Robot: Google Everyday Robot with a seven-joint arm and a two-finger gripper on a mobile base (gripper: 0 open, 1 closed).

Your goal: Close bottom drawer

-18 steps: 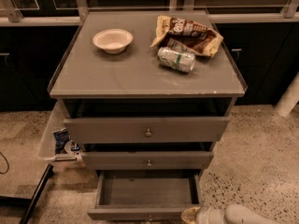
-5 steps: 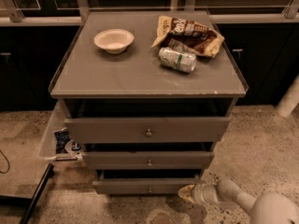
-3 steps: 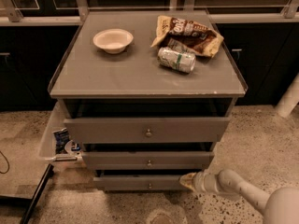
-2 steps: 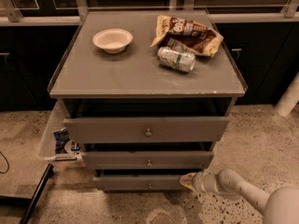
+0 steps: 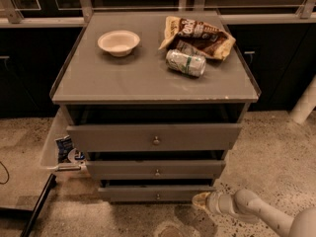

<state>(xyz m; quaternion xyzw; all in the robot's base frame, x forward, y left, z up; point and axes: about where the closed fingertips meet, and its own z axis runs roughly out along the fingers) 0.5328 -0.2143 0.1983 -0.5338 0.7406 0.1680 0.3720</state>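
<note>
Obs., single camera view. Landmark for all positions: the grey cabinet [image 5: 148, 85].

- Bottom drawer [image 5: 148, 193]: lowest of the three fronts on the cabinet, slim, small round knob at its centre. Its box is pushed in, with none of the inside showing from above. Only a thin dark strip remains between it and the middle drawer [image 5: 156, 169] above.
- Gripper [image 5: 201, 199]: low at the cabinet's front right corner, by the right end of the bottom drawer's front. It looks to be in contact, though I cannot confirm this. It is closed. The arm runs off from the cabinet toward the lower right.
- Top drawer [image 5: 197, 137]: front stands slightly proud of the cabinet, dark gap above it (not part of this task).
- On the cabinet's top: bowl [image 5: 118, 42] at back left; chip bag [image 5: 197, 33] at back right, with a can [image 5: 185, 62] lying on its side just in front of the bag.

Progress, my estimate: closing is nearly or fully done. What may be left is a last short push to seat the front flush, then drawing the gripper clear of the cabinet. Whether it sits flush cannot be judged from this angle.
</note>
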